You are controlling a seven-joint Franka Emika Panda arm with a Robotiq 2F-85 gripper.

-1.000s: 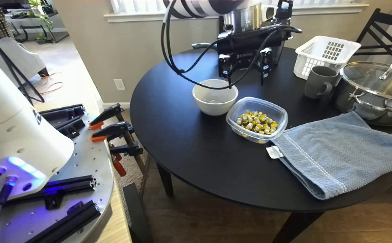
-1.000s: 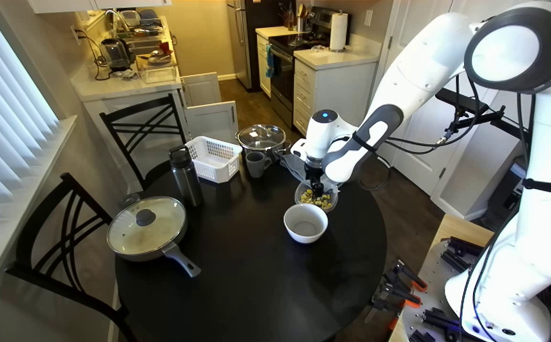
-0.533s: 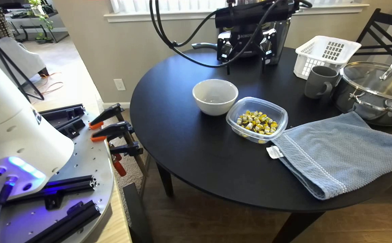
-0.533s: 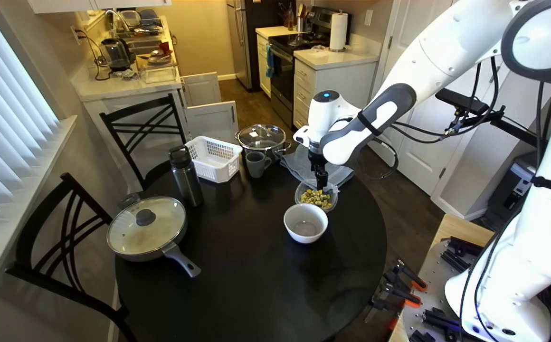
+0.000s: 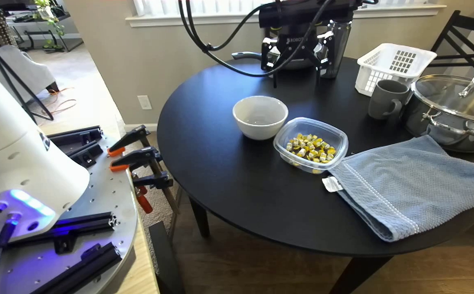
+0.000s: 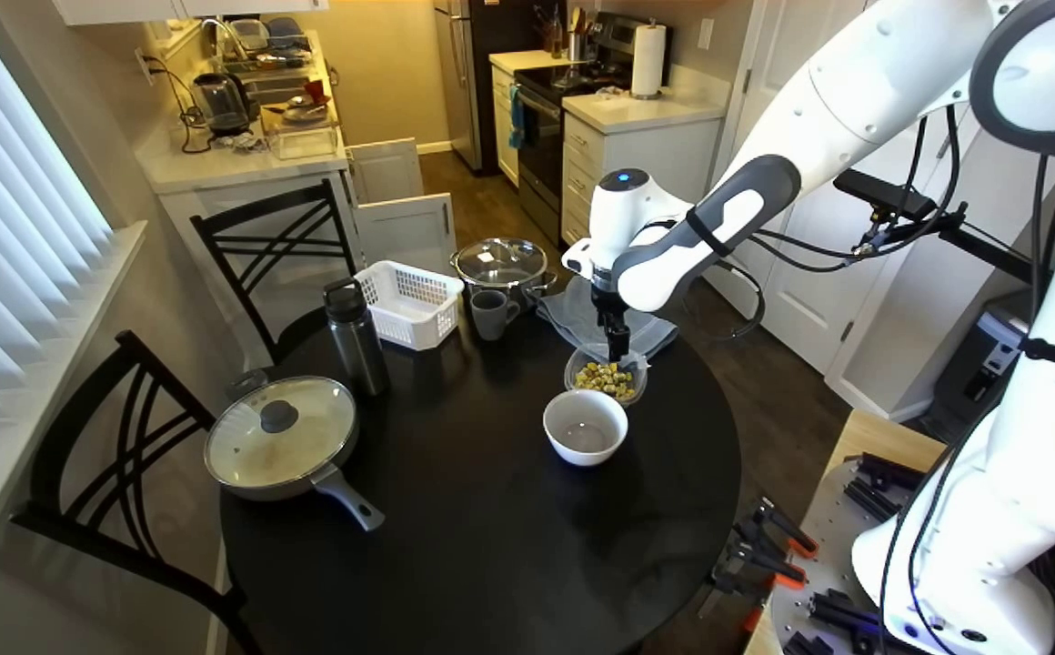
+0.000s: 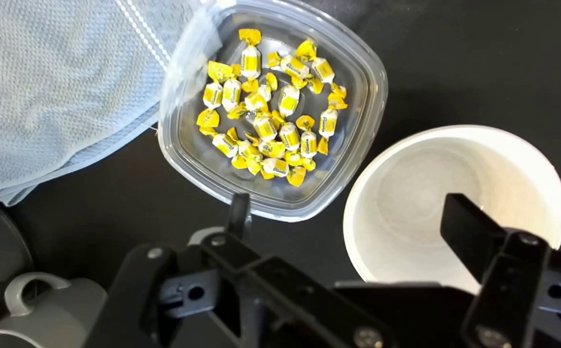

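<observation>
Hand point(image 7: 347, 198), spread apart and empty, had risen, standing higher than the white bowl point(image 7: 416, 188); wrapped candies point(image 7: 265, 126) lay in the clear tub point(image 7: 376, 87) just beside that bowl, the lift apparently carrying none.

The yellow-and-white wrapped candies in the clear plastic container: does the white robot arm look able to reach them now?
Probably yes: its black pincer is open and empty, and the container stands uncovered, so the candies look free from above. Coming down into the container may be tight.
</observation>
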